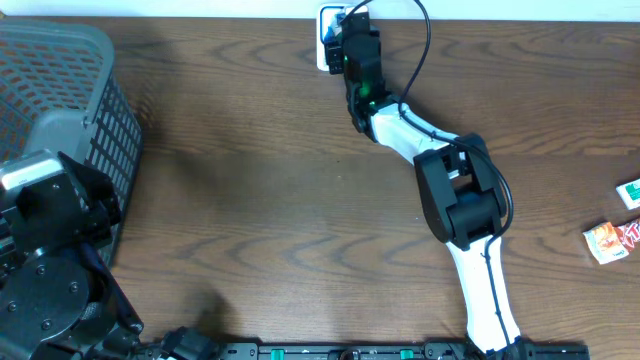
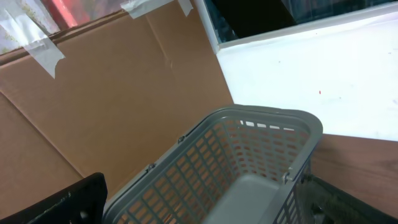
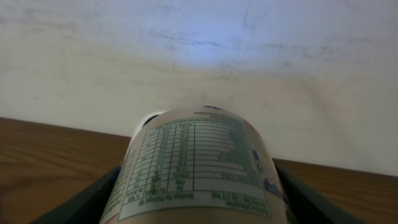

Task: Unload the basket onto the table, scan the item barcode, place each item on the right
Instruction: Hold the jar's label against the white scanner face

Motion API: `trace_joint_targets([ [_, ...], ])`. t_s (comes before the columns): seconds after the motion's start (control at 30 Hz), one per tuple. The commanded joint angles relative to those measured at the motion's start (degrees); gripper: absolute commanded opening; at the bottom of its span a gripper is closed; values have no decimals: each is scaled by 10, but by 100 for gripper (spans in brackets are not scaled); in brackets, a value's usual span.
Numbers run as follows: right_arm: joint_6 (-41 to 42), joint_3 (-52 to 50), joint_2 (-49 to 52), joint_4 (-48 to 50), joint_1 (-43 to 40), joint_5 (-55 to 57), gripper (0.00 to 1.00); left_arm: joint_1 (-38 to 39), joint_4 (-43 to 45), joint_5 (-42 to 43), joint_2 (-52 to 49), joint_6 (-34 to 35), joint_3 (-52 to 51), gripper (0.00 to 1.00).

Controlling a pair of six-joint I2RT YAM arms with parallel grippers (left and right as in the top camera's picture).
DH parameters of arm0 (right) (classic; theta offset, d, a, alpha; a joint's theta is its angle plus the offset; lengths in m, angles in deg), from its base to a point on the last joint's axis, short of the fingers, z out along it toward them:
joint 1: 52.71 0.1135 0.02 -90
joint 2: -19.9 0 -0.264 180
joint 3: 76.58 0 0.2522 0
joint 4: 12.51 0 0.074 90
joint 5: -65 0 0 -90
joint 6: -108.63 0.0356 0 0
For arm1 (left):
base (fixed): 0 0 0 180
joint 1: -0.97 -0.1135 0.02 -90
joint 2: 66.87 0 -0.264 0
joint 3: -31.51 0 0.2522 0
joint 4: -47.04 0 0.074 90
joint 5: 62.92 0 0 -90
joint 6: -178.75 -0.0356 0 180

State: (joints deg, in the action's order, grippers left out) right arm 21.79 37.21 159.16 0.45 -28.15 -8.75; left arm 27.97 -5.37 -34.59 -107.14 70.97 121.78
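A round tub (image 3: 196, 168) with a printed nutrition table on its label is at the far edge of the wooden table (image 1: 250, 200), close against the pale wall (image 3: 186, 62). The right claw (image 1: 342, 38) grasps it, with dark fingers (image 3: 84, 199) on either flank and the jaws spread only as wide as the tub's girth. The right arm reaches out long from the near edge to hold it there. Whether the tub rests on the wood or hangs just above it, I cannot tell. The side facing the wrist camera shows small print but no barcode that I can make out, and a white, blue-edged scanner is by the tub. The side grip leaves the label bare, likely so the tub can be turned until the code faces a reader.

Well apart, at the table's left end, stands a grey mesh basket (image 2: 267, 115) with brown cardboard (image 2: 124, 93) behind it. The left claw (image 2: 205, 214) hovers over the basket, fully released and holding nothing; it seems parked out of the way. Two small snack packets (image 1: 612, 240) lie at the right edge, untouched, probably awaiting their turn.
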Motion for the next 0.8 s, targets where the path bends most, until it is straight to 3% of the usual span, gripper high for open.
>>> trace_joint_targets([
  [0.0,-17,15,-4,0,-2,-3,56,-2,1,-5,3,5,0,98],
  [0.3,-157,15,-4,-30,8,-43,57,-2,1,-5,3,5,0,98],
  [0.5,-198,15,-4,-29,13,-41,57,-2,1,-5,2,5,0,98],
  [0.63,-183,16,-4,-29,13,-33,56,-2,1,-5,2,5,0,98],
  [0.77,-85,16,-4,-21,12,15,55,-2,1,-5,2,5,0,98],
])
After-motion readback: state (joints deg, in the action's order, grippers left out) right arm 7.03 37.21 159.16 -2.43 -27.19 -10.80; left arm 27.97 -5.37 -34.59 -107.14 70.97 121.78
